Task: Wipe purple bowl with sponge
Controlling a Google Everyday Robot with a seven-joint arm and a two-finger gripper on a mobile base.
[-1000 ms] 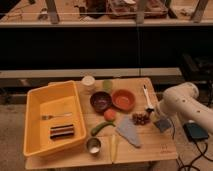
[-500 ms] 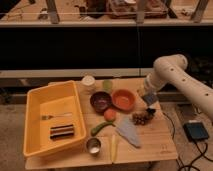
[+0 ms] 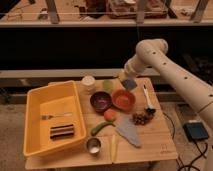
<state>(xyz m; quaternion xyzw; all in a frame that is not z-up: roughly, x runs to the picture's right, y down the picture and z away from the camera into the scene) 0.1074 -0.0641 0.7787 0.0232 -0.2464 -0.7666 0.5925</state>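
Figure: The arm (image 3: 165, 62) is reaching in from the right, and its gripper (image 3: 125, 78) is hanging at the back of the table (image 3: 160, 140), right by the sponge (image 3: 130, 84). Half a second earlier the gripper was standing further right, above the white-handled spoon (image 3: 146, 97); a second earlier the arm was folded low beside the table's right edge. Whether the gripper is open or gripping anything cannot be made out. Apart from the sponge, nothing on the table is showing any shift since those earlier moments. The sponge is showing close to the back edge, just behind the orange bowl (image 3: 123, 99). The purple bowl (image 3: 101, 101) is sitting near the table's middle, touching the orange bowl on its right and standing just beside the yellow bin (image 3: 35, 100) on its left. A white cup (image 3: 88, 82) is standing behind the purple bowl, and a small orange fruit (image 3: 110, 114) is lying just in front of it. A pale grey sheet (image 3: 128, 131) is lying further forward. Bare wood is showing at the front right corner, and a narrower strip is lying open between the sponge and the right edge.
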